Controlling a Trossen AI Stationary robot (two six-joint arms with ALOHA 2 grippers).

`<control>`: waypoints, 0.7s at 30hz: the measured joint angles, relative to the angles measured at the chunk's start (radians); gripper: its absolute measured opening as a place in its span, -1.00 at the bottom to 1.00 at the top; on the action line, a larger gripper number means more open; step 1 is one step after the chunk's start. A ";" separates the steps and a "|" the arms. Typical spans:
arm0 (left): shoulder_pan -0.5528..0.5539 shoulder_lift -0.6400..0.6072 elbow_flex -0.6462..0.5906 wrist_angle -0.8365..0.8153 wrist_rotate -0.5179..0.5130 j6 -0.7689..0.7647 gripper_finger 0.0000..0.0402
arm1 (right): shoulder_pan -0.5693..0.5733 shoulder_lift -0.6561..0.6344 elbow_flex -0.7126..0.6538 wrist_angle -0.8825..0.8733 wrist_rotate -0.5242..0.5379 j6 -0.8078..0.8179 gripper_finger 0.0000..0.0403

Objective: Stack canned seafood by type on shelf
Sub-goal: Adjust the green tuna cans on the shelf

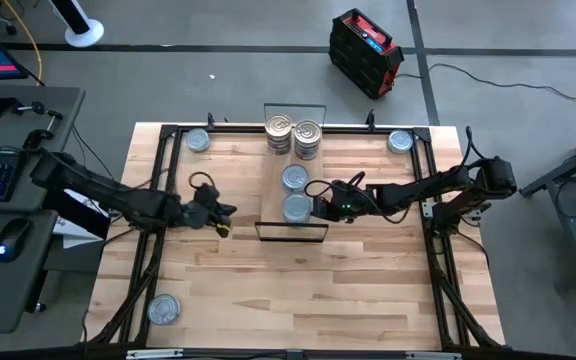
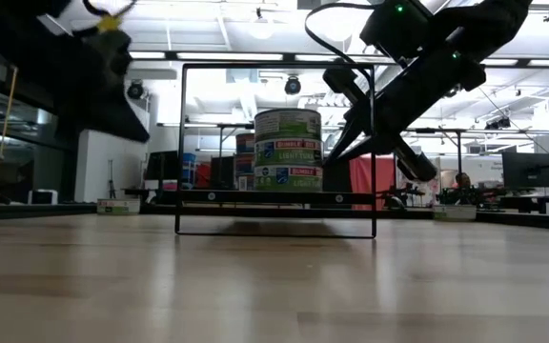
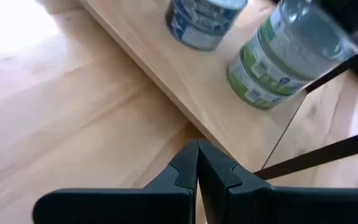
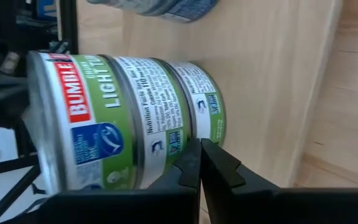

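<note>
Right pincer [image 1: 318, 207]: fingers pressed together, holding nothing, its tip just beside the green-labelled stack of tins [image 4: 129, 118] at the near end of the shelf [image 1: 295, 231]. In the right wrist view the closed fingertips [image 4: 199, 163] sit against or just short of the stack's lowest tin; contact cannot be confirmed. The stack's blue-grey top [image 1: 297, 207] shows from above, with a second blue-grey stack [image 1: 295, 178] next to it further along the shelf and two stacks with shiny ring-pull lids [image 1: 293, 131] at the far end.

Left pincer [image 1: 224, 210]: likewise fully closed and empty, hanging above the tabletop [image 1: 298, 290] to the left of the shelf, apart from it; its wrist view looks past the shut fingers [image 3: 197, 168] at the shelf edge.

Loose tins remain off the shelf: one at the far left corner of the tabletop [image 1: 198, 141], one at the far right corner [image 1: 400, 142], one at the near left corner [image 1: 164, 309].

Step in hand, by judgement: the right pincer appears to be squaring or nudging the near stack, not carrying. The next move calls for backing that pincer off without toppling the stack, then opening a pincer over a loose tin, gripping its rim, and setting it on the stack of matching type.
</note>
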 joint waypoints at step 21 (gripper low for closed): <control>0.000 0.487 0.000 0.441 0.171 0.024 -1.00 | 0.015 0.000 0.001 -0.027 0.000 -0.007 -1.00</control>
